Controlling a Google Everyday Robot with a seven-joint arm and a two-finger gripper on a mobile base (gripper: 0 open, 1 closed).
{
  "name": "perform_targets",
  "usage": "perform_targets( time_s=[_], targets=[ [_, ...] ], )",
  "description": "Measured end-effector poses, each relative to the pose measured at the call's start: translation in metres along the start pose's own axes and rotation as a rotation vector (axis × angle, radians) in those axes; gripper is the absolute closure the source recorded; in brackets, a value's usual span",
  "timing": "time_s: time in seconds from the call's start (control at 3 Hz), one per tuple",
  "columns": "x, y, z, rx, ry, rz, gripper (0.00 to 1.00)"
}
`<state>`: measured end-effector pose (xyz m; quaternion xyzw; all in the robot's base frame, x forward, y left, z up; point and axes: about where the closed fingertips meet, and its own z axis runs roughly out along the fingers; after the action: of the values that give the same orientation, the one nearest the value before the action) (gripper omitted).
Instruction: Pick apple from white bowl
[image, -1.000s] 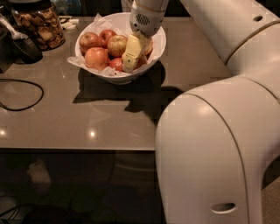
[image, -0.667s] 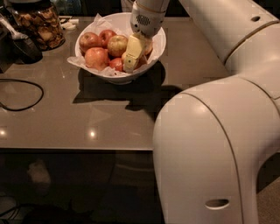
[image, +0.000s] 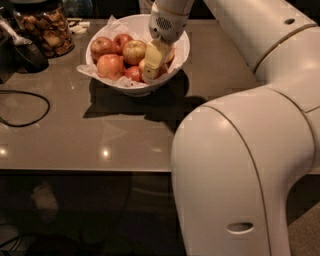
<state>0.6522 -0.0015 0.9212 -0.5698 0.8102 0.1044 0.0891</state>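
The white bowl (image: 180, 47) stands at the back of the table, lined with crinkled white paper and holding several red-orange apples. My gripper (image: 149, 74) reaches down into the right half of the bowl. It covers most of one apple (image: 169, 56), of which only red-orange slivers show on either side. A large red-orange apple with a pale top (image: 134, 51) lies just left of the gripper. Other apples (image: 111, 65) lie further left.
A glass jar of brown snacks (image: 47, 30) stands at the back left, next to a dark object (image: 22, 52). A black cable (image: 25, 107) loops on the left of the grey table (image: 100, 135). My white arm and base (image: 250, 165) fill the right side.
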Motion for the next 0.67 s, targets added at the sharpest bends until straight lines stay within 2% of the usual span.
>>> perform_targets(
  time_s=[0.67],
  targets=[
    [-0.0002, 0.0001, 0.0000, -0.001, -0.001, -0.001, 0.82]
  ],
)
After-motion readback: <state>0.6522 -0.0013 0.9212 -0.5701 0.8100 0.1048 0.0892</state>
